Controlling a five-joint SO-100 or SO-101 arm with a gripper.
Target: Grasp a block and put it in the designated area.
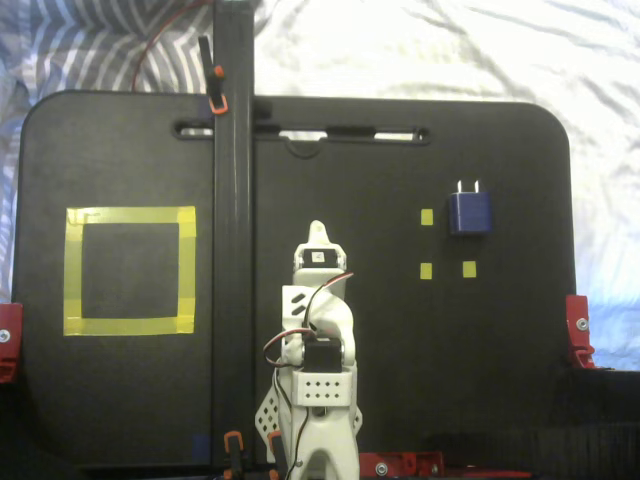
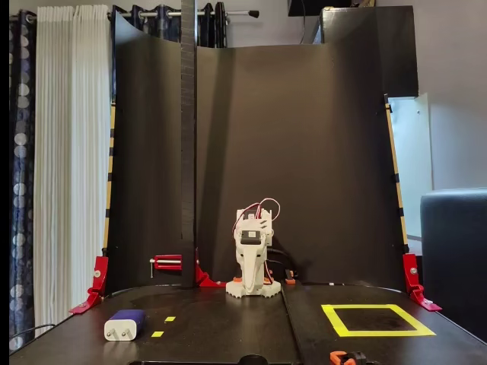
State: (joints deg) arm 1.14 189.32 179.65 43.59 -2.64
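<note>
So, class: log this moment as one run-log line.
arm: folded at base | hand: empty | block: beside small tape squares | designated area: empty

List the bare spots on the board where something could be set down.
Free: inside the yellow tape square, and the strip between the vertical post and that square. Right half is busier: the block beside the small yellow markers. The folded arm fills the middle.

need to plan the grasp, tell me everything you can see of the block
The block is a small navy-blue boxy cube, plastic-looking like a wall charger, with two short silver prongs on one side. In a fixed view its prong face looks white. It lies flat on the black board, beside the small yellow tape squares and far from the folded arm. Nothing but the board touches it.
</note>
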